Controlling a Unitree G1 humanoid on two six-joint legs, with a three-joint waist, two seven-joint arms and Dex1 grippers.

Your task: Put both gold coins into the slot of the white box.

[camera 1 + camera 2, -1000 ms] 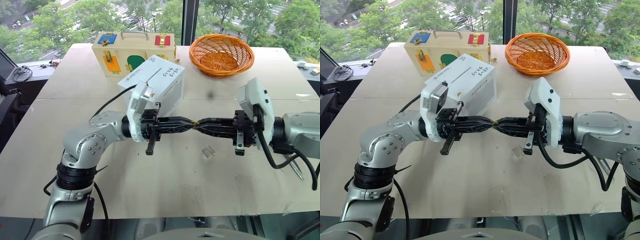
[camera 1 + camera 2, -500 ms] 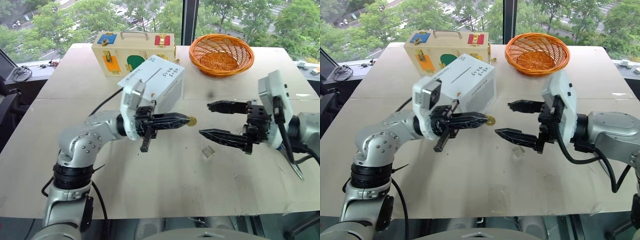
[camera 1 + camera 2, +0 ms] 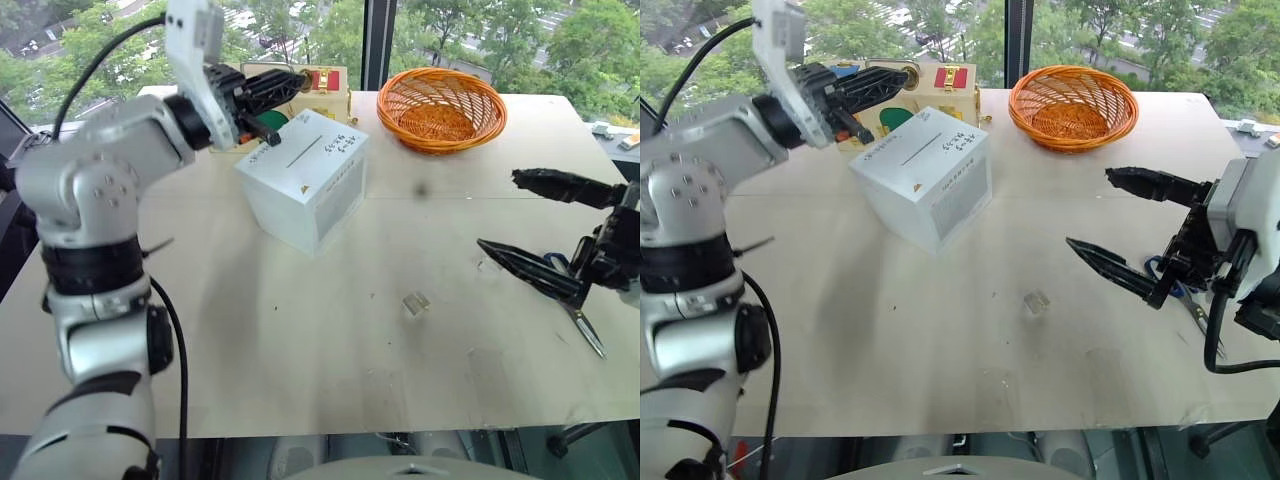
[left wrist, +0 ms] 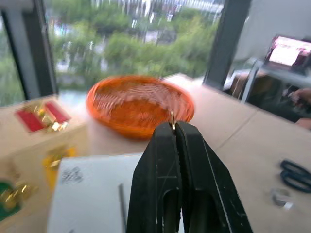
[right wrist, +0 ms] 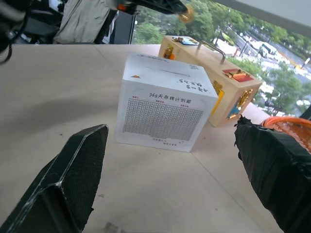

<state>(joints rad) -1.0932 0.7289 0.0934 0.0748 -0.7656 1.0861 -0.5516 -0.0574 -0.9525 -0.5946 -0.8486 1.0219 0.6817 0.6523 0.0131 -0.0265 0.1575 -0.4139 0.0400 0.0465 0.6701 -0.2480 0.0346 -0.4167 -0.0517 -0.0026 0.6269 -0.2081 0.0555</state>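
Coin [image 5: 185, 14] sits pinched at the tips of the closed left gripper [image 3: 300, 83], raised above the far edge of the white box [image 3: 303, 180], whose slot [image 3: 303, 150] faces up. Right gripper [image 3: 1118, 225] hangs wide open and empty over the surface [image 3: 330, 340], well apart from the box, near the scissors [image 3: 585, 325].

My black left gripper [image 5: 182, 10] shows a glint of gold, a coin [image 5: 185, 14] shining at its tip. Below sits the white box [image 3: 923, 175], black handwriting on top, a thin dark slot [image 3: 911, 152], a tiny orange triangle, a fine grey grid on its side. Far behind, the pale wooden box [image 3: 322, 85] flashes blue, red, green and yellow panels. Far right, an orange woven basket [image 3: 1073, 105]. Beige table [image 3: 940, 330] everywhere; my right gripper [image 3: 1122, 226] is black too.
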